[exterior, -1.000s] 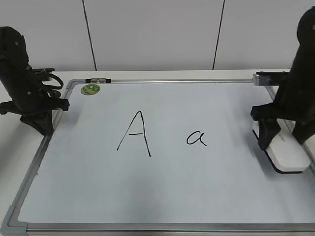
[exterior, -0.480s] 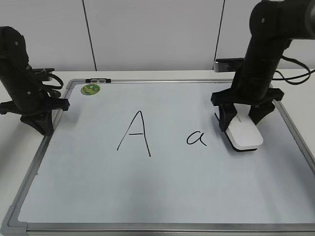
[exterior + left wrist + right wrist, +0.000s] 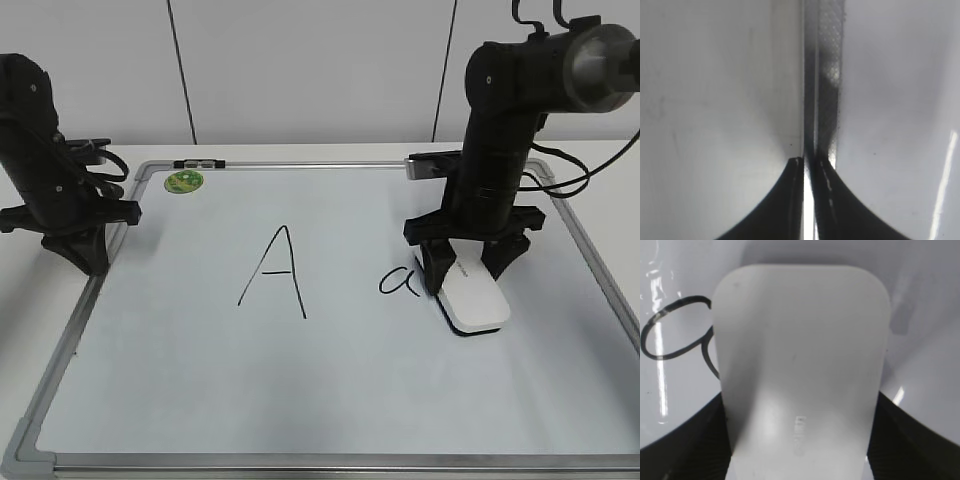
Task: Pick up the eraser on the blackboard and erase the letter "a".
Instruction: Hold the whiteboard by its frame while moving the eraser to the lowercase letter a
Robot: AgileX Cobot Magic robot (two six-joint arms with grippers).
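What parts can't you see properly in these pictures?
- Right wrist view: the eraser covers the right side of the letter "a", and the picture's bottom edge cuts the eraser off.
- Exterior view: the right gripper hides the eraser's far end.
- Left wrist view: the blackboard is blurred.
- Right wrist view: the eraser's embossed word is too faint to read.

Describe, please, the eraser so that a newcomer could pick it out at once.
Find the whiteboard on the table, then the right gripper over its right half. The eraser is the smooth white rounded block with a thin dark base clamped there, just right of the small "a"; the green magnet is round and far smaller.
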